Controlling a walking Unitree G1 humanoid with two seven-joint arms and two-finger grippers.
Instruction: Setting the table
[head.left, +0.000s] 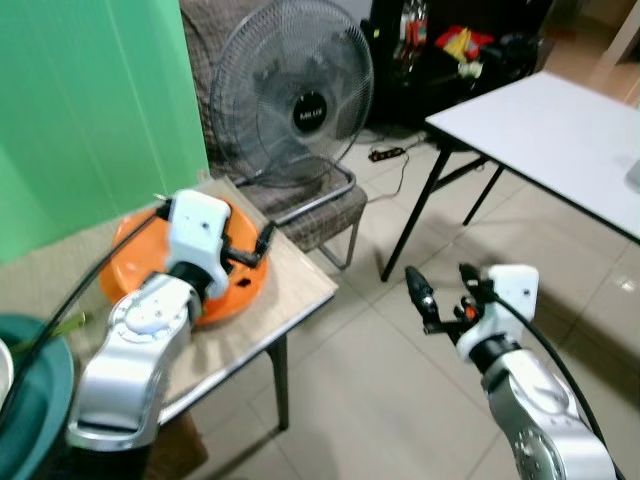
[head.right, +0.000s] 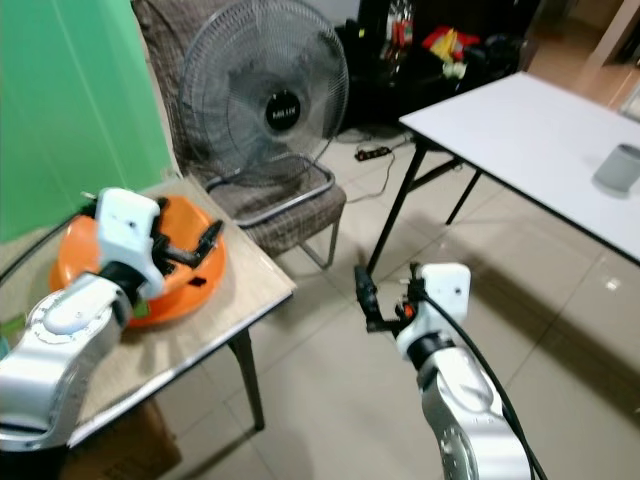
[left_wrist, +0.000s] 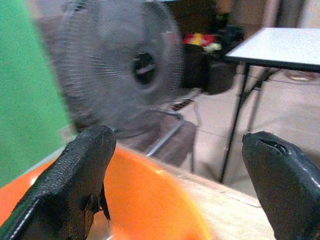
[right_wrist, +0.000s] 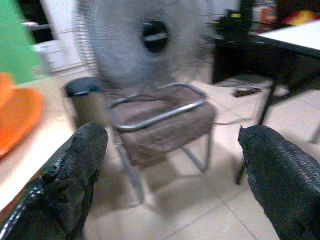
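At the far left we see a green wall (head.left: 90, 110) and, low in the corner, the rim of a dark teal basin (head.left: 45, 385). Next to it on the small wooden table (head.left: 290, 290) sits an orange bowl (head.left: 135, 250), near the table's back edge. Our left gripper (head.left: 250, 250) hangs over the bowl's right rim with its fingers (left_wrist: 82, 175) spread wide, holding nothing; in the left wrist view one finger lies above the orange inside of the bowl and the other beyond the rim, over the table edge.

Behind the table stands a large grey fan (head.left: 295, 95) on a brown upholstered chair (head.left: 320, 205) with a metal frame. A small dark bin (right_wrist: 85, 102) stands beside that chair in the right wrist view.

Further right, our right gripper (head.left: 445, 290) is held in the air over the tiled floor (head.left: 360, 390), fingers wide apart and empty, well apart from both tables. At the far right a white folding table (head.left: 560, 130) on black legs carries a grey cup (head.right: 618, 167) near its edge
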